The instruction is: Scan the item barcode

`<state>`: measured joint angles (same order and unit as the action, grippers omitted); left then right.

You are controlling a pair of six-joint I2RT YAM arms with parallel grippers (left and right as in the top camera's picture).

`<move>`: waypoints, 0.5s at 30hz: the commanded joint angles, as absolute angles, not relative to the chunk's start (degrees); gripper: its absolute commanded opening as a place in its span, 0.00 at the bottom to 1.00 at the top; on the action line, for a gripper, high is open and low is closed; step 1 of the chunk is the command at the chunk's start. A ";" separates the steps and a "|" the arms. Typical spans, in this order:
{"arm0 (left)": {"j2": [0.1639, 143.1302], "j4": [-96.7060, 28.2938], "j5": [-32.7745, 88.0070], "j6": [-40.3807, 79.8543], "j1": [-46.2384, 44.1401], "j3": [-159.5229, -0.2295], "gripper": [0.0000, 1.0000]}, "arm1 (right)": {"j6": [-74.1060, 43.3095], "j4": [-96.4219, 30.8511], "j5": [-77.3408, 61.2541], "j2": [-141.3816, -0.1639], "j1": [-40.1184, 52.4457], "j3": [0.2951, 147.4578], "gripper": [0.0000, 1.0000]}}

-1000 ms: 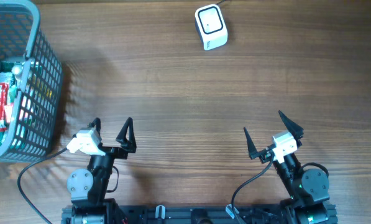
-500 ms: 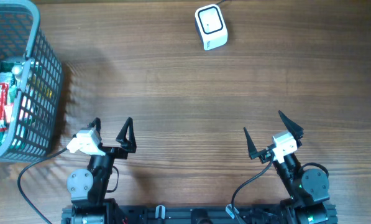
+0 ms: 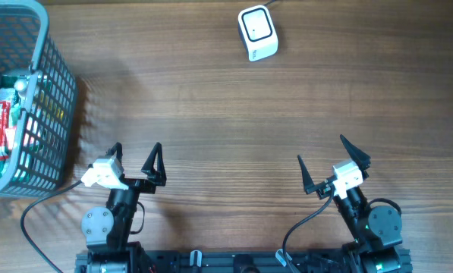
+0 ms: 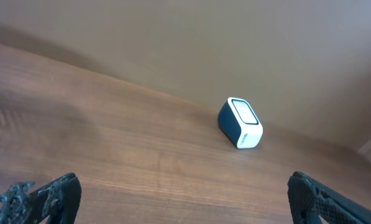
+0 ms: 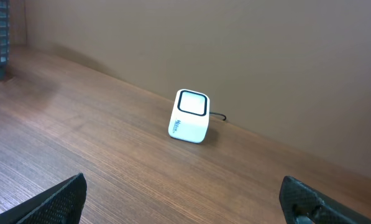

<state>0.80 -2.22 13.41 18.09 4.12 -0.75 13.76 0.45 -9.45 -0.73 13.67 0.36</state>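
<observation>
Scanner (image 3: 257, 32): set on table (image 3: 226, 114).
Basket (image 3: 55, 91): found well left of scanner, packets (image 3: 0, 133) inside.
Left gripper (image 3: 135, 155): jaws parted, nothing held.
Right gripper (image 3: 322, 154): jaws parted, nothing held.

Open tabletop (image 3: 234, 114) stretches in front of the scanner (image 3: 257, 32); well left of it the basket (image 3: 55, 98) blocks passage, and a wall (image 5: 235, 50) stands behind it.

Brown wood-grain table (image 3: 226, 114). On it, far middle: white cube-shaped scanner with dark-framed window (image 3: 257, 32). Left edge: grey-blue plastic mesh basket (image 3: 55, 106), well apart from scanner.
</observation>
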 commanded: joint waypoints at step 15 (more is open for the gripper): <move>61.47 -59.88 13.93 10.26 3.86 -84.86 1.00 | 13.52 0.75 -10.39 -0.82 13.43 0.30 1.00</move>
